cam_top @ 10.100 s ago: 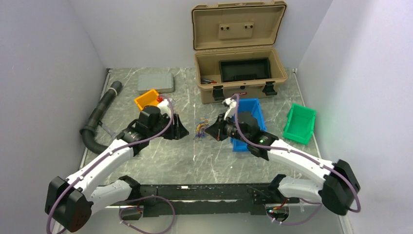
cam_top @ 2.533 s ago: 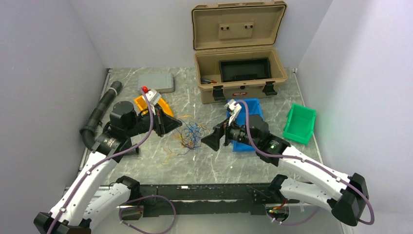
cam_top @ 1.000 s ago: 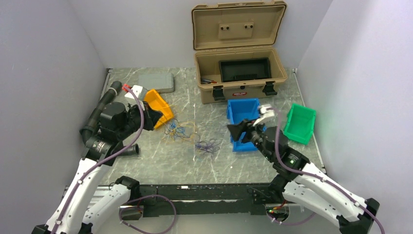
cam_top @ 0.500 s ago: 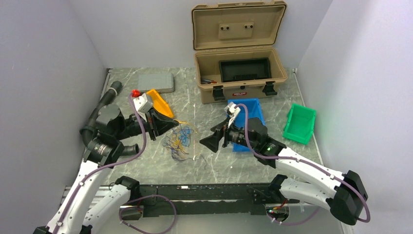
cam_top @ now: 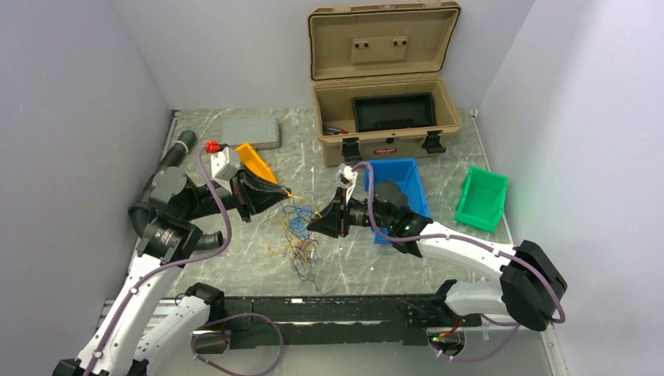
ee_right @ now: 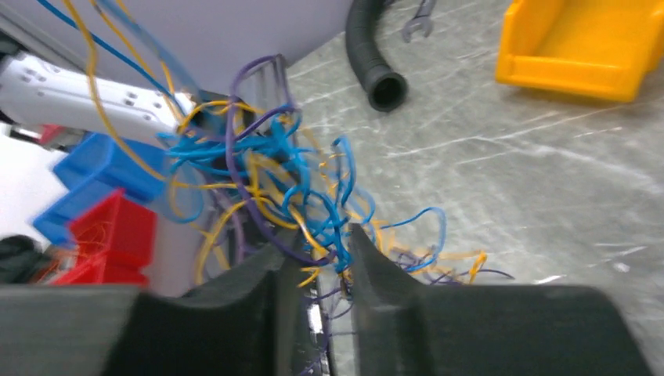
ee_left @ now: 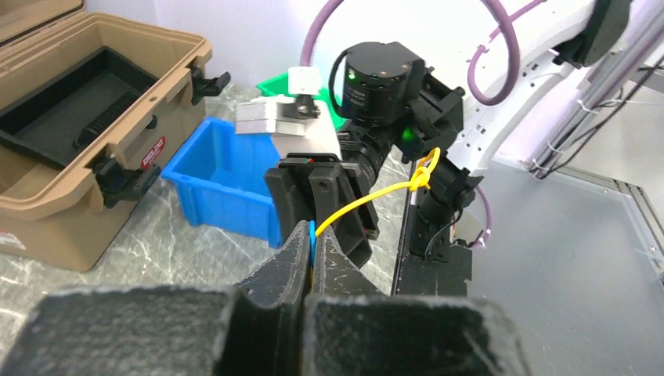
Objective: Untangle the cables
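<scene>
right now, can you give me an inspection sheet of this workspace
surface: grey marbled table, flat.
job's things: tangled cables, blue, yellow and dark, one clump hanging between the claws, lower strands on the table.
clutter: orange bin, blue bin, green bin, grey pad, open tan case, black hose.
grippers: left claw shut on a yellow strand; right claw closing on the tangled cables.
cables: purple arm leads looped along both arms.
surroundings: white walls on three sides; red and blue bins beyond the table.

Bright even light, soft shadows, blurred right wrist view
</scene>
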